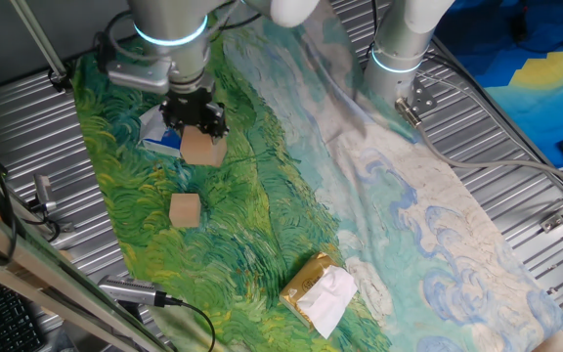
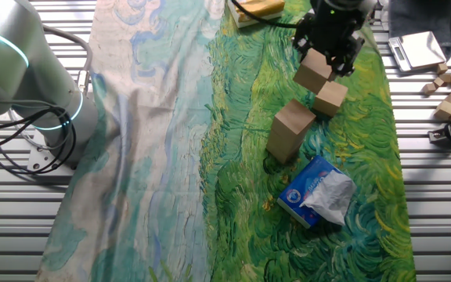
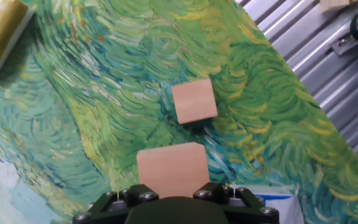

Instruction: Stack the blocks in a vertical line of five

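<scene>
My gripper (image 1: 199, 125) (image 2: 328, 56) is shut on a tan wooden block (image 1: 204, 149) (image 2: 312, 71) (image 3: 171, 170), which hangs tilted above the green painted cloth. A single block (image 1: 185, 209) (image 2: 330, 99) (image 3: 194, 101) lies on the cloth near the held one. In the other fixed view, a short column of blocks (image 2: 290, 129), seemingly two high, stands beside the single block, on the blue packet's side. In the hand view and in one fixed view I cannot make out that column.
A blue-and-white packet (image 2: 317, 190) (image 1: 162, 135) lies close to the column. A yellow-gold packet with white tissue (image 1: 320, 288) sits at the cloth's far end. Several small wooden pieces (image 2: 445, 84) lie on the slatted metal table (image 2: 433, 196). A second arm's base (image 1: 399, 49) stands at the cloth's edge.
</scene>
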Motion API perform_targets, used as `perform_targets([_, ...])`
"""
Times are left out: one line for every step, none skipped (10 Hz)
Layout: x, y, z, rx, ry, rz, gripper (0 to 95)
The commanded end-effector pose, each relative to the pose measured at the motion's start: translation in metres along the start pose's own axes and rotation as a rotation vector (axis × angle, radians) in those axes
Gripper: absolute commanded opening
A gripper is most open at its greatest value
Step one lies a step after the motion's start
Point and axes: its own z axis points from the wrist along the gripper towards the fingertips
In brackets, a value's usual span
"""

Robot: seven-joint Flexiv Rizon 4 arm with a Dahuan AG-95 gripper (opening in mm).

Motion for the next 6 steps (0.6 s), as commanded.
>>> perform_targets([0.0013,0.0009,0.0000,0.020,0.007,0.028,0.0])
perform_targets([0.0013,0.0009,0.0000,0.025,0.015,0.049,0.0])
perform_targets([0.0013,0.0009,0.0000,0.021,0.010,0.073,0.0])
perform_targets([0.0013,0.0009,0.0000,0.017,0.007,0.082,0.0])
perform_targets([0.0013,0.0009,0.0000,0.018,0.007,0.091,0.0])
perform_targets([0.0013,0.0009,0.0000,0.018,0.007,0.085,0.0])
